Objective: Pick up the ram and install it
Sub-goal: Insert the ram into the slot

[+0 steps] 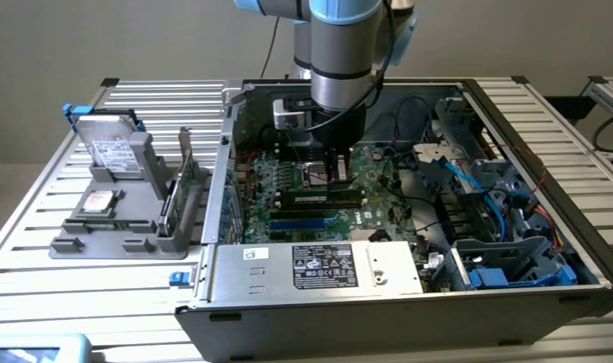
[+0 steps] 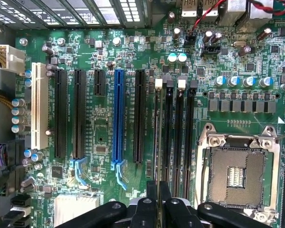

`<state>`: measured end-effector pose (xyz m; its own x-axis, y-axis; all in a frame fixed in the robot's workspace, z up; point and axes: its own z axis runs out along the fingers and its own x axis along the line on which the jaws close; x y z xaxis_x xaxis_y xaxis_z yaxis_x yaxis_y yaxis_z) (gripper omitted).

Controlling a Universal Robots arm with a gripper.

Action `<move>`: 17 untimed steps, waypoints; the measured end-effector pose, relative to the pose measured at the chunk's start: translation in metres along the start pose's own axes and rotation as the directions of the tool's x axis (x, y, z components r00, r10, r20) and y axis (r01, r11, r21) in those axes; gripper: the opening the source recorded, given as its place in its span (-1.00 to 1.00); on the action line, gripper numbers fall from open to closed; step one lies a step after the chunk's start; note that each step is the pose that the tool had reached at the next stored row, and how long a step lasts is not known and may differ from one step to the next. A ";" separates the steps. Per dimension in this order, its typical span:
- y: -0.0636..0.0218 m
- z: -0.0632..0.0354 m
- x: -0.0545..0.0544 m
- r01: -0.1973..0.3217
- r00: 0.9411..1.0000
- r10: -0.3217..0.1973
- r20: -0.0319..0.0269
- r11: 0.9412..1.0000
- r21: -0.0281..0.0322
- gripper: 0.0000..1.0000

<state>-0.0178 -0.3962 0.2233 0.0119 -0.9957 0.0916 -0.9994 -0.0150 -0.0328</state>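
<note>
Green ram (image 2: 157, 137) | gripper (image 2: 158, 189) clenched on it | inside open computer case (image 1: 387, 327) | over memory slots (image 2: 169, 137)

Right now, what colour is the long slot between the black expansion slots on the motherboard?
Blue. The slot shows best in the wrist view.

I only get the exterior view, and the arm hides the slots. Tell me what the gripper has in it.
Observer: The gripper is shut on the ram, seen edge-on in the wrist view.
Operator: Say where it sits on the board.
Observer: It lines up with the white latch nearest the black expansion slot. Seated or not, I cannot tell.
Operator: Report the CPU socket.
Observer: The CPU socket is empty, its contacts bare.
</note>
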 end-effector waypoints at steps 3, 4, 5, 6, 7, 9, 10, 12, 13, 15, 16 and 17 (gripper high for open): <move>0.0001 0.0004 0.000 0.000 1.000 0.000 0.000 1.000 0.001 -0.73; 0.0001 0.0004 0.000 0.000 1.000 0.000 0.000 1.000 0.001 -0.73; 0.0001 0.0004 0.000 0.000 1.000 0.000 0.000 1.000 0.001 -0.73; 0.0001 0.0005 0.000 0.000 1.000 0.000 0.000 1.000 0.001 -0.73; 0.0001 0.0005 0.000 0.000 1.000 0.000 0.000 1.000 0.002 -0.73; 0.0001 0.0005 0.000 0.000 1.000 0.000 0.000 1.000 0.002 -0.69; 0.0001 0.0005 0.000 0.000 1.000 0.000 0.000 1.000 0.002 -0.69; 0.0001 0.0005 0.000 0.000 1.000 0.000 0.000 1.000 0.003 -0.44; 0.0001 0.0004 0.000 0.000 1.000 0.000 0.000 1.000 0.003 -0.44; -0.0002 -0.0010 0.000 0.000 1.000 0.000 0.000 1.000 0.003 -0.44; -0.0006 -0.0020 0.000 0.000 1.000 0.000 0.000 1.000 0.003 -0.44; -0.0013 -0.0032 0.000 -0.001 1.000 0.001 0.000 1.000 0.003 -0.44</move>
<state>-0.0166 -0.3962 0.2265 0.0112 -0.9957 0.0916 -0.9992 -0.0146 -0.0362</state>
